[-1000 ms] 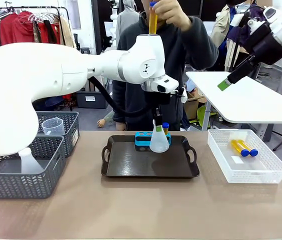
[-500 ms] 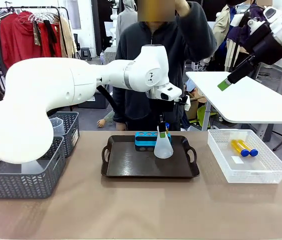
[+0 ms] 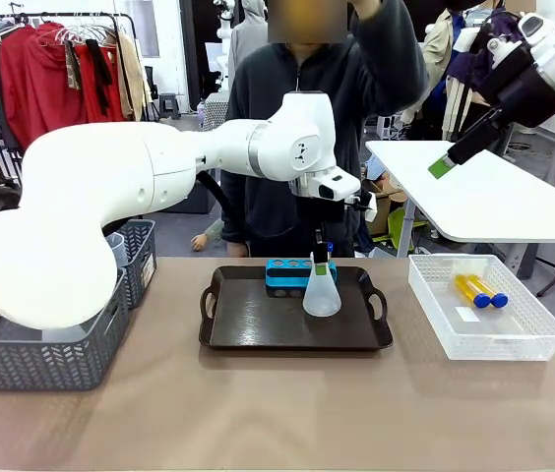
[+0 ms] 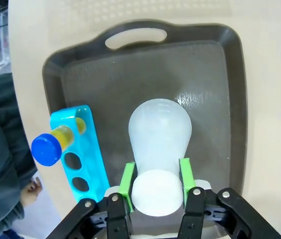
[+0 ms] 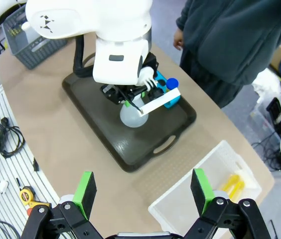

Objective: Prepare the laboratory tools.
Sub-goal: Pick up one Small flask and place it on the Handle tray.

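Setting the flask on the tray

Judging from how things lie, the step in hand is placing the flask (image 3: 321, 293). It stands upright on the black tray (image 3: 258, 329), at about 3 o'clock from the tray's middle and just at 4 o'clock of the blue rack (image 3: 282, 273). The left end effector (image 4: 156, 174) comes down from 12 o'clock with its green pads (image 4: 127, 178) lying against both sides of the flask's neck, so it has hold of the flask. How firmly it grips I cannot tell. The next move calls for spreading the pads clear of the neck, then lifting straight up so the flask is not tipped into the rack.

The right end effector (image 5: 143, 190) hangs high over the counter (image 3: 277, 413), spread wide and empty.

One tube (image 4: 48, 148) sits in an end hole of the rack. Two tubes (image 3: 479, 291) lie in the white bin (image 3: 514, 346) at 3 o'clock of the tray. The person's raised hand is cut off by the top edge, so what it holds is unclear. Something clear, perhaps the beaker (image 3: 116, 252), peeps out in a grey basket (image 3: 145, 258) at 9 o'clock, mostly hidden behind the left arm
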Robot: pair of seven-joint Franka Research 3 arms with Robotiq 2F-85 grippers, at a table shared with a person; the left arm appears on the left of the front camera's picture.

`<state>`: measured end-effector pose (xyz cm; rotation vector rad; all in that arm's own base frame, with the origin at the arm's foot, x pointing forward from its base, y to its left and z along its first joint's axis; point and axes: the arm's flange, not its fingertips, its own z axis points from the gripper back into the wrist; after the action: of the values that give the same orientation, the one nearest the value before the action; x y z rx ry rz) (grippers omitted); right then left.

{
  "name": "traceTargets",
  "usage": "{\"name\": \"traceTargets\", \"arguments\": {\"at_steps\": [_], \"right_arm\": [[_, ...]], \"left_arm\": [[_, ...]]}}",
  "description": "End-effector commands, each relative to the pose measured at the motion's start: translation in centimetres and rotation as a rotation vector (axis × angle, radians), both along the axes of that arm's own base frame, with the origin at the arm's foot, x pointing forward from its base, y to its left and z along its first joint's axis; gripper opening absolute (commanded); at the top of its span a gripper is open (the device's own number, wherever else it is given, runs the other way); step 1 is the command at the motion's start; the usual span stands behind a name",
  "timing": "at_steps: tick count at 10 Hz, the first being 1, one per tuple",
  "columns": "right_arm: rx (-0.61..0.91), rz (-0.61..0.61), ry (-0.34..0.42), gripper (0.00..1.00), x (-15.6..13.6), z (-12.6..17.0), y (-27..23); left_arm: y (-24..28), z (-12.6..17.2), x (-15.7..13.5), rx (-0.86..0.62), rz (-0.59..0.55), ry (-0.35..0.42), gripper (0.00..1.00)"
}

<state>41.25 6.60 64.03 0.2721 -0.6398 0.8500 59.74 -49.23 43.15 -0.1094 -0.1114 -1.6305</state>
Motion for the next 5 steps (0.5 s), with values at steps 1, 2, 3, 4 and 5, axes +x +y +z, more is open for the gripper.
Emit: {"name": "traceTargets", "arguments": {"at_steps": [1,2,3,4,5], "right_arm": [[0.005,0.002,-0.003,1.0,0.0,0.1,-0.1],[0.005,0.002,-0.003,1.0,0.0,0.1,-0.1],[0.005,0.002,-0.003,1.0,0.0,0.1,-0.1],[0.005,0.002,-0.003,1.0,0.0,0.1,-0.1],[0.005,0.002,-0.003,1.0,0.0,0.1,-0.1]], "left_arm": [[-1.0,0.9,1.3,-0.006,-0.019,0.019,0.74],[-1.0,0.9,1.2,-0.007,-0.021,0.02,0.93],[-1.1,1.1,1.2,-0.011,-0.022,0.018,1.0],[-1.2,1.5,0.8,-0.016,-0.02,0.016,1.0],[-0.9,2.2,0.4,-0.021,-0.019,0.006,1.0]]}}
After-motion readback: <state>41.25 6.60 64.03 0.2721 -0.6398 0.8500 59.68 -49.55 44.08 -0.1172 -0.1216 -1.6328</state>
